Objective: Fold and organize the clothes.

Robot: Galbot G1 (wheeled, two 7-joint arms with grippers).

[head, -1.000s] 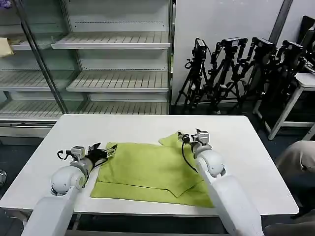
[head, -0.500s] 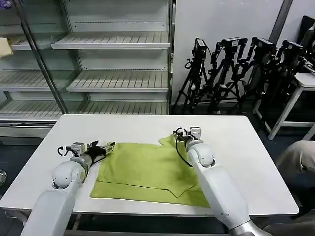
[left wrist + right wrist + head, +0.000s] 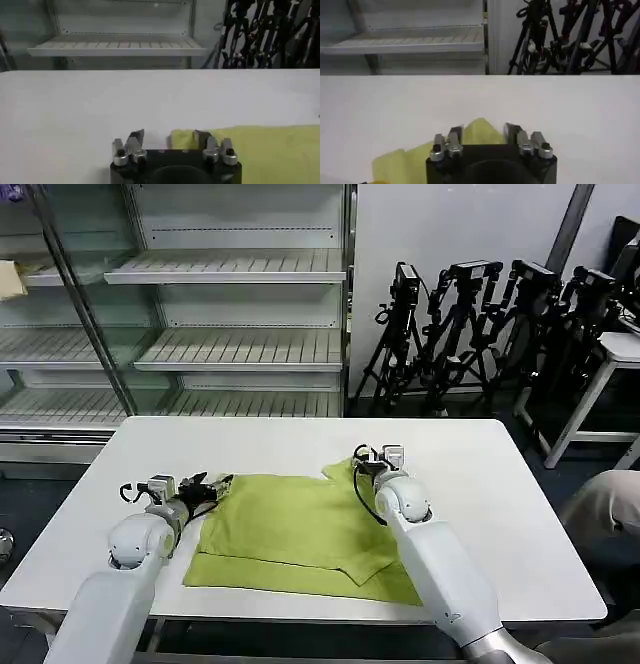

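- The T-shirt (image 3: 300, 534) lies partly folded on the counter (image 3: 500, 484); a sleeve at 1 o'clock is judged left to fold.
- The left pincer (image 3: 217, 484) is spread open at the shirt's 10 o'clock corner, gripping nothing.
- The right pincer (image 3: 482, 135) is open around the sleeve tip.

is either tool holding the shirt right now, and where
Nothing is held. Both the left tool and right tool are open at the T-shirt's far corners.

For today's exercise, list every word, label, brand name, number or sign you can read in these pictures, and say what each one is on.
None can be read.
The T-shirt is plain, with no print.
The table, the shelves and the tripods carry no text that can be made out.
The left tool and right tool show no readable markings.
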